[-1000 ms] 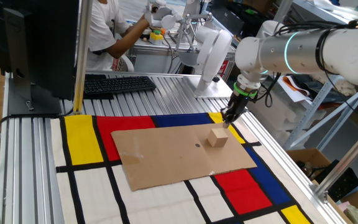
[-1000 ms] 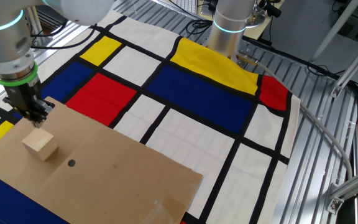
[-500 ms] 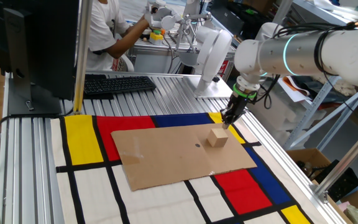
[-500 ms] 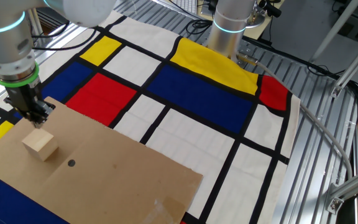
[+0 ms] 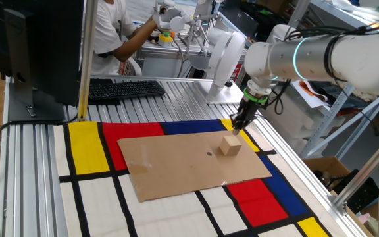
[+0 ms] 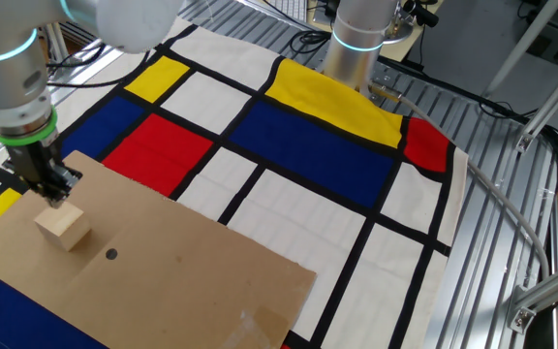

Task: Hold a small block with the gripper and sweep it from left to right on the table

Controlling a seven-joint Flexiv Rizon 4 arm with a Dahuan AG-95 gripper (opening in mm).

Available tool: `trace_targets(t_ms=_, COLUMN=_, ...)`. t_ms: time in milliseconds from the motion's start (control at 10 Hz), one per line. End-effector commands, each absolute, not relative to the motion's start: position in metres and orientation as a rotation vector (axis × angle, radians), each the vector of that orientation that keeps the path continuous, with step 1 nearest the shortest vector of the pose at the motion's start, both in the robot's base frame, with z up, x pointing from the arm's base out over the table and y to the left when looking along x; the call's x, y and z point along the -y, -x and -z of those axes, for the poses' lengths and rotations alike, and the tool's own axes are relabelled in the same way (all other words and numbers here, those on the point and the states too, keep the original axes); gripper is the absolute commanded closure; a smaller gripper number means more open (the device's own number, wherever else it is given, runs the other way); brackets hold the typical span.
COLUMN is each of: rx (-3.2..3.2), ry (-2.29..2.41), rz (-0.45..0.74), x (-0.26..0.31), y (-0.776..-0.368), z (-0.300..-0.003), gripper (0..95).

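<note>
Black two-fingered gripper (image 6: 54, 197), jaws pressed together and empty, just above small tan wooden cube (image 6: 63, 228) on brown cardboard sheet (image 5: 196, 164). Risk: closed fingers nudging cube aside instead of straddling it.

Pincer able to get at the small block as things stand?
Probably yes: the pincer hangs just above the small block, nothing between them. But it is shut, so it must open first.

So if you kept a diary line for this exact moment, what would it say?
tool: shut, holding nothing, pointing down | small block: on cardboard sheet, just below tool tip, not gripped | sweep: not begun
</note>
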State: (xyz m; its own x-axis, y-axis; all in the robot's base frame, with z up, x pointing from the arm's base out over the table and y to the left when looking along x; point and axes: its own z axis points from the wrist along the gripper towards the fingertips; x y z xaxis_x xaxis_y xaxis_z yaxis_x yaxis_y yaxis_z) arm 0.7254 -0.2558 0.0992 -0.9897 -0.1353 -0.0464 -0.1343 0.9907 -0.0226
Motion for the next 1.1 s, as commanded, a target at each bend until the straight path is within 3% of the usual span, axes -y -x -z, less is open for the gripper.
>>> trace_targets(t_ms=100, rx=-3.094, ry=0.206, rz=0.029, x=0.257, y=-0.729, z=-0.099, gripper=95.0)
trace_targets(t_ms=1100, rx=-3.101, ry=0.201, rz=0.042, x=0.251, y=-0.714, z=-0.100, gripper=95.0)
